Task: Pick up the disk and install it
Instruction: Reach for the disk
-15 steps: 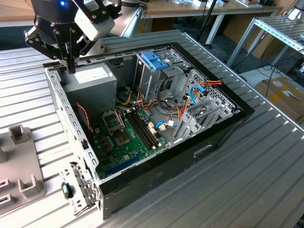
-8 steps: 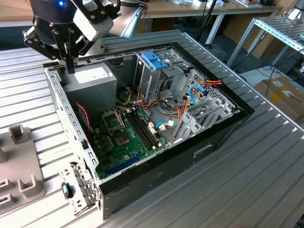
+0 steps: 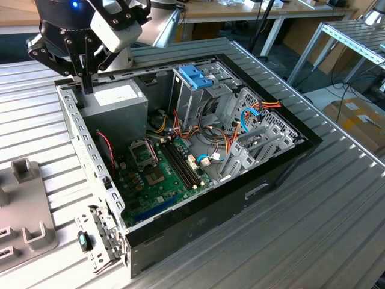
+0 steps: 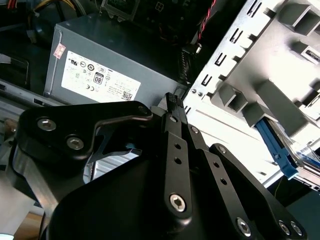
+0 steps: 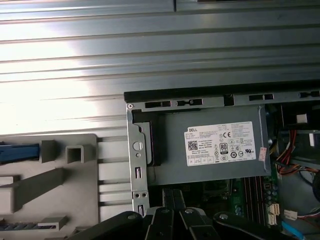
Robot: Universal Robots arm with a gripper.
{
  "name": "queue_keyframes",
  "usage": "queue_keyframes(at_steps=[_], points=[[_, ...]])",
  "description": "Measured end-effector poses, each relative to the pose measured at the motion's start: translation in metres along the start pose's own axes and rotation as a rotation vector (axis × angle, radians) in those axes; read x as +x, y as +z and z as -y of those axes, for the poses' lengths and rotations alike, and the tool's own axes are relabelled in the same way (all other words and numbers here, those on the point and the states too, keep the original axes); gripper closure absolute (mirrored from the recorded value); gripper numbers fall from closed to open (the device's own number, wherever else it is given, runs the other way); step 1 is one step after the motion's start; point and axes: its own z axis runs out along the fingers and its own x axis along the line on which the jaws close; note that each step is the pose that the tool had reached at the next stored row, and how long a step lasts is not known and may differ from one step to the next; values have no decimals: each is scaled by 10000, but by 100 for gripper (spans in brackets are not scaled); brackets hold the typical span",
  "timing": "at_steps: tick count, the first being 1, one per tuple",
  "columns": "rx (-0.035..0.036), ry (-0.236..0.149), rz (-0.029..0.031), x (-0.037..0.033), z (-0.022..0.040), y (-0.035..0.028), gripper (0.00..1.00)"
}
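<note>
The gripper (image 3: 88, 85) hangs over the back corner of the open PC case (image 3: 198, 226). Its tips point down, just beside the case wall next to the grey PSU (image 3: 117, 99). Its 2 fingers (image 4: 175, 142) are pressed together tip to tip, w/ nothing between them.

The disk (image 5: 19, 152) sits outside the case, in the grey holder (image 5: 55, 175) on the ribbed table (image 3: 313, 229). It's near the case's PSU corner but apart from it. In the first wrist view 1 blue edge strip of it shows, cut off by the picture edge. Its long axis runs along the table ribs, approx. parallel to the PSU's long side, w/ 1 short end pointing toward the case. In the second wrist view the same blue edge lies in the holder w/ a sliver of silver beside it. Which way its label faces, can't tell. Gripper & disk are well apart, not touching.

Inside the case the tall drive cage (image 3: 195, 84) w/ its blue handle stands upright past the PSU, & the green motherboard (image 3: 159, 174) lies on the case floor.
</note>
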Motion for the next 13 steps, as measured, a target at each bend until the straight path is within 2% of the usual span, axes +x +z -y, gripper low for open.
queue_keyframes(at_steps=[13], points=[[0, 0, 0, 52, 4, -1, 89]])
